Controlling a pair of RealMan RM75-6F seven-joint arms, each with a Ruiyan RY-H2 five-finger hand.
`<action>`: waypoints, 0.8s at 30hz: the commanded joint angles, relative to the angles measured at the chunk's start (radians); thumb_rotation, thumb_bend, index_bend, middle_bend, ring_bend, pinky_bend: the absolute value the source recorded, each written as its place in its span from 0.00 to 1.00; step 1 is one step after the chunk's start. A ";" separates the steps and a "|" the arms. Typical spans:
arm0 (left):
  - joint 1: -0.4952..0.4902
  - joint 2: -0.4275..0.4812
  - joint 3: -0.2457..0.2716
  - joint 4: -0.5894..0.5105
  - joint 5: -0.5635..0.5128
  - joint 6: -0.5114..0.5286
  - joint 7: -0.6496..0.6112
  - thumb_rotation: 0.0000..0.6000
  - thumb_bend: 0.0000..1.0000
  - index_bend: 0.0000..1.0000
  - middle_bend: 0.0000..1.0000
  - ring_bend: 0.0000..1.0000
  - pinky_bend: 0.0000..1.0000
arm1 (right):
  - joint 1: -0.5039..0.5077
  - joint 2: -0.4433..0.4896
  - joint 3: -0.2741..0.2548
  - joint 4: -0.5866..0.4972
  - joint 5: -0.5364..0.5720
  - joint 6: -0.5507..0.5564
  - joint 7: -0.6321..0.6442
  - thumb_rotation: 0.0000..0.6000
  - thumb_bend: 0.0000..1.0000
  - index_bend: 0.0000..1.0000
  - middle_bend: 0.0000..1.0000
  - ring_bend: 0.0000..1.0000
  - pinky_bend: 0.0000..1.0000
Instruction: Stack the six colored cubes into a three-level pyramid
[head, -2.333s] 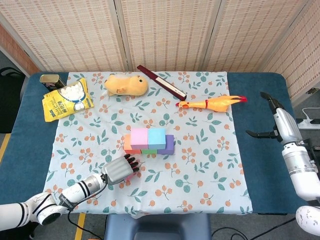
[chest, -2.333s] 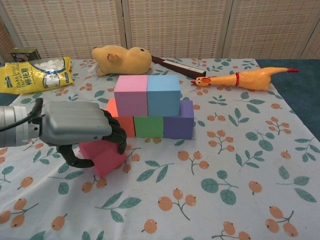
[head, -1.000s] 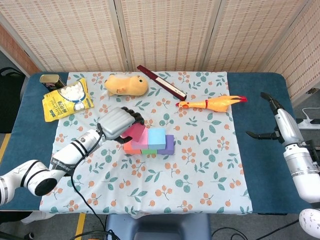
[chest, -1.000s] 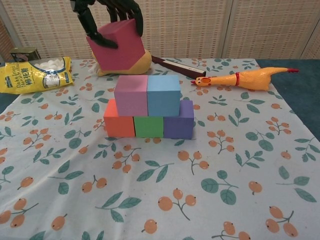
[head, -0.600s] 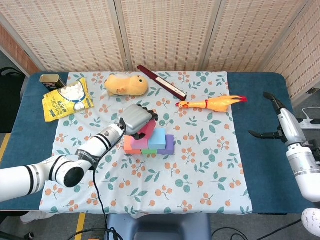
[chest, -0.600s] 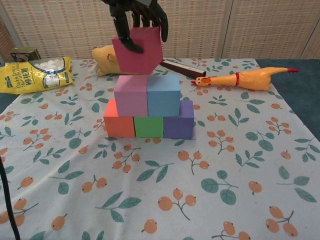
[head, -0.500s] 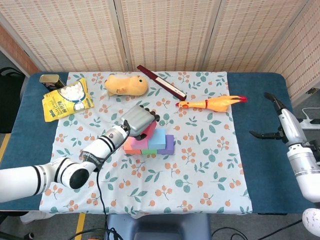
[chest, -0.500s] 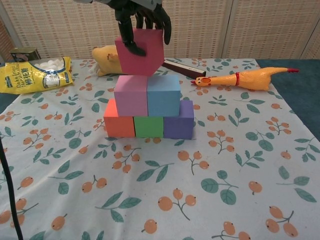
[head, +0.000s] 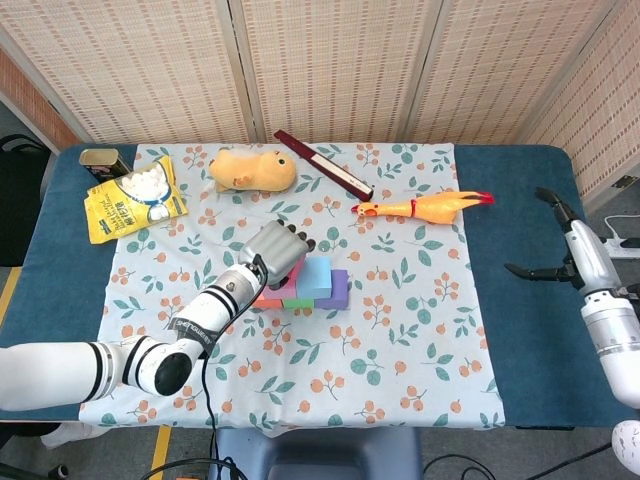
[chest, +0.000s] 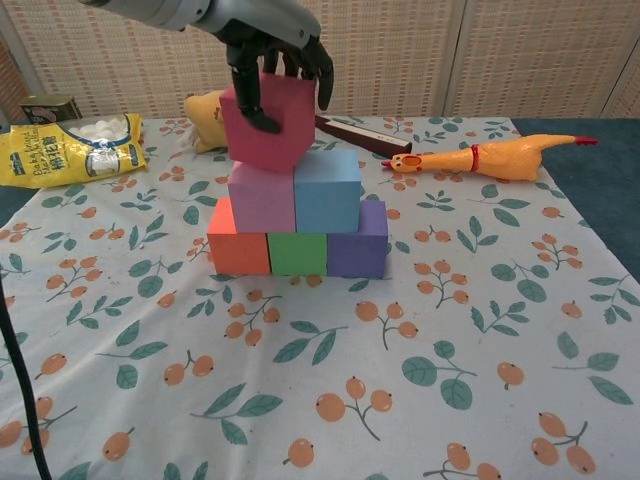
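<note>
My left hand (chest: 272, 48) (head: 275, 247) grips a magenta cube (chest: 266, 124) from above, tilted, its lower edge on or just over the pink cube (chest: 259, 198). Beside the pink cube sits a light blue cube (chest: 327, 192) (head: 316, 276). Under them stand an orange cube (chest: 237, 250), a green cube (chest: 297, 254) and a purple cube (chest: 359, 244) (head: 339, 287) in a row. In the head view the left hand hides most of the magenta cube. My right hand (head: 560, 249) hangs over the blue table edge at far right, fingers spread, holding nothing.
A yellow plush toy (head: 251, 168), a dark red flat box (head: 322, 163) and a rubber chicken (head: 425, 207) lie behind the cubes. A yellow snack bag (head: 131, 199) and a tin (head: 98, 158) sit at the back left. The floral cloth (head: 400, 330) covers the table's middle.
My left hand lifted the magenta cube from the cloth in front of the stack, carried it up and over, and has lowered it onto the pink cube's top. The right arm has drifted slightly.
</note>
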 joint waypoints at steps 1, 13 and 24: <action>0.002 -0.001 -0.008 0.003 0.001 -0.005 -0.011 1.00 0.38 0.23 0.28 0.22 0.39 | 0.002 -0.002 0.000 0.001 -0.001 -0.002 -0.001 1.00 0.00 0.00 0.06 0.00 0.00; 0.006 -0.002 -0.025 0.019 -0.005 -0.052 -0.060 1.00 0.38 0.17 0.24 0.20 0.38 | -0.003 0.001 -0.001 -0.002 0.001 0.002 -0.002 1.00 0.00 0.00 0.06 0.00 0.00; 0.003 -0.021 -0.018 0.026 -0.002 -0.029 -0.063 1.00 0.38 0.10 0.15 0.10 0.34 | -0.007 0.003 -0.001 -0.001 0.000 0.005 0.000 1.00 0.00 0.00 0.06 0.00 0.00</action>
